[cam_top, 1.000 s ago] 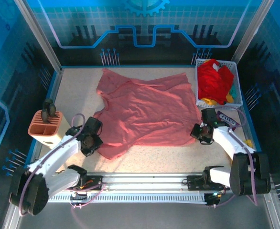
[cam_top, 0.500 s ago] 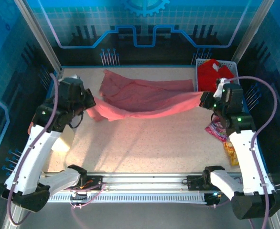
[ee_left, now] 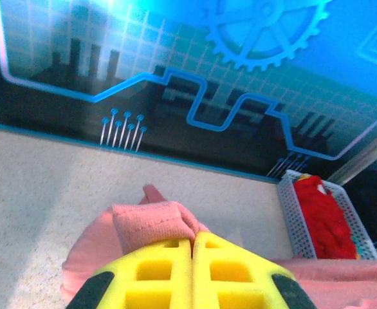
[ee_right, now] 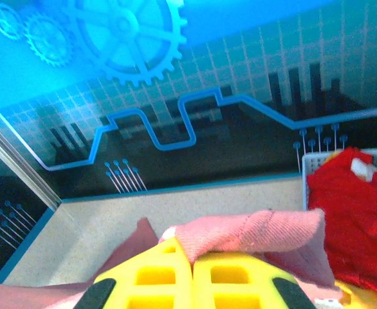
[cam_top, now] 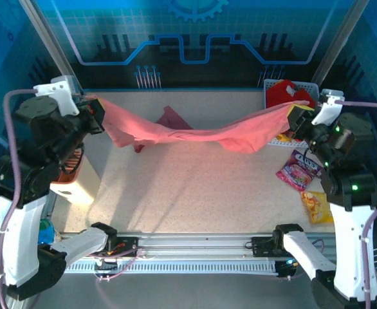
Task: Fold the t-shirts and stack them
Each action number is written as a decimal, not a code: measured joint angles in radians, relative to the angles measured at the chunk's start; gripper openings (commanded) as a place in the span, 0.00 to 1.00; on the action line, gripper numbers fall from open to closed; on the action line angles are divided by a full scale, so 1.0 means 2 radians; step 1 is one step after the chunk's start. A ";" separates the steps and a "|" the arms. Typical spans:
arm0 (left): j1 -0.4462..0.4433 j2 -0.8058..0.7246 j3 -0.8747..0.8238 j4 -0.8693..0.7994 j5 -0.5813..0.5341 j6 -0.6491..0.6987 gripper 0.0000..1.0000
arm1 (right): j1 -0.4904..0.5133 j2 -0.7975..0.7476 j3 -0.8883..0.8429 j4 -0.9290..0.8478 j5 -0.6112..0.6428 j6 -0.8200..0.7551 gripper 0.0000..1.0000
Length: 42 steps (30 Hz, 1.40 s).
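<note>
A large salmon-pink t-shirt point(cam_top: 188, 134) hangs stretched in the air across the back of the table, sagging in the middle, one dark fold touching the tabletop. My left gripper point(cam_top: 98, 114) is raised at the far left, shut on one end of the shirt point(ee_left: 151, 223). My right gripper point(cam_top: 299, 114) is raised at the far right, shut on the other end point(ee_right: 259, 232). A brighter red t-shirt point(cam_top: 284, 92) lies bundled in the white basket point(cam_top: 312, 89) at the back right, with a bit of yellow cloth point(cam_top: 282, 136) below the pink shirt's hem.
A purple snack packet point(cam_top: 298, 170) and a yellow one point(cam_top: 316, 206) lie on the table at the right. A salmon-coloured holder point(cam_top: 69, 177) stands at the left edge under my left arm. The dark back wall is close behind the shirt.
Both arms have risen from near the table and moved back and outward, lifting the pink shirt off the surface until it hangs stretched between them.
</note>
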 measured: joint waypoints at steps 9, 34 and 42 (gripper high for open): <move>0.000 -0.030 0.099 0.020 0.064 0.035 0.00 | 0.000 -0.067 0.006 0.017 -0.010 -0.016 0.00; 0.166 0.247 -0.038 0.207 0.066 0.081 0.00 | 0.013 0.238 -0.010 0.056 -0.098 0.086 0.00; 0.186 0.418 -0.009 0.263 0.111 0.046 0.00 | 0.021 0.470 0.050 0.079 -0.150 0.092 0.00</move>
